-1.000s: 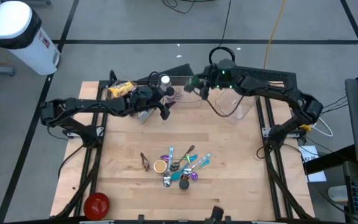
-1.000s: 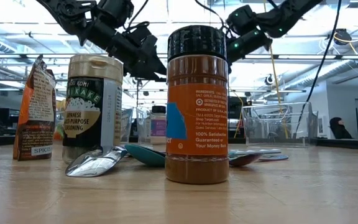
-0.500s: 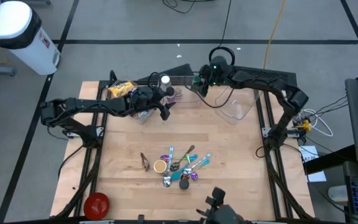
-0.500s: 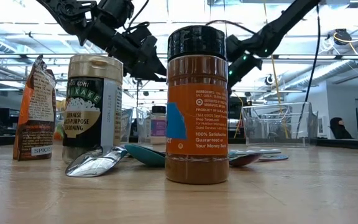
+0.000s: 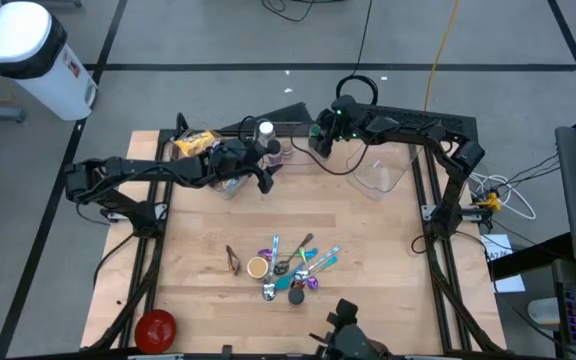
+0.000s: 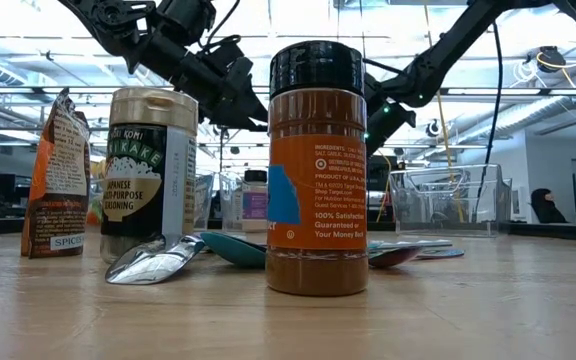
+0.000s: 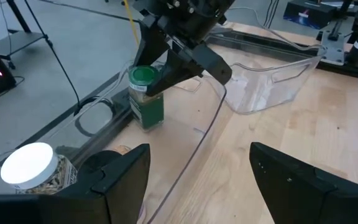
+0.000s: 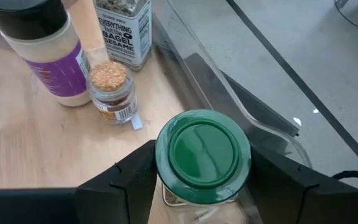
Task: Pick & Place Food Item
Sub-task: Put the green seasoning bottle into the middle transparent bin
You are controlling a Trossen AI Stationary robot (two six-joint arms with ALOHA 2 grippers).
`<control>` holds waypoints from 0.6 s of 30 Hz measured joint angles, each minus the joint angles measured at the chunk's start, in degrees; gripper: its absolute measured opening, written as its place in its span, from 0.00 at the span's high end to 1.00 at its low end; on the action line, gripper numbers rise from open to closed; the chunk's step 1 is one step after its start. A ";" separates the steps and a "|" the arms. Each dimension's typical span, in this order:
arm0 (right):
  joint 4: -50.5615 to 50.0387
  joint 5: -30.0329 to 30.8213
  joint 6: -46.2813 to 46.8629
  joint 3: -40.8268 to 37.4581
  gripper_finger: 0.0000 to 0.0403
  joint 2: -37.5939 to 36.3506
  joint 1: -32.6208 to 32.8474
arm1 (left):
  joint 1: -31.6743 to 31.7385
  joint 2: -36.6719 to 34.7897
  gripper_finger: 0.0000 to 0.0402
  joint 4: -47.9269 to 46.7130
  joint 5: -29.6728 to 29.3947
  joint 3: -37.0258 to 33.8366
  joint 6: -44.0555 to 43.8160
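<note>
A jar with a green lid [image 8: 204,149] stands upright on the table's far edge; it also shows in the left wrist view [image 7: 145,96]. My right gripper [image 8: 204,186] is open above it, with one finger on each side of the lid. It also shows in the high view [image 5: 318,135]. My left gripper [image 7: 197,180] is open and empty, a little left of the jar in the high view [image 5: 261,172], above a clear container's rim [image 7: 213,124]. My right gripper comes at the green-lidded jar from above, slanting down, with a finger [image 8: 135,180] beside each side of the lid's rim [image 8: 163,155]. I cannot tell whether the fingers touch the lid. The jar stands upright on the table.
A bagel-sesame jar [image 8: 124,31], a small brown-topped jar [image 8: 112,90] and a purple-labelled jar [image 8: 45,50] stand near the green-lidded jar. A white-lidded jar [image 5: 265,129], a yellow bag [image 5: 193,143], a clear bin [image 5: 383,170] and spoons with jars [image 5: 293,270] share the table.
My right gripper has gone down and toward the table's far edge with the green-lidded jar, and its elbow has drawn in. My left gripper has kept still.
</note>
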 joint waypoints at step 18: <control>0.23 0.06 2.97 -0.11 0.39 -0.33 0.05 | 0.00 0.00 0.30 0.02 -0.01 0.00 -0.01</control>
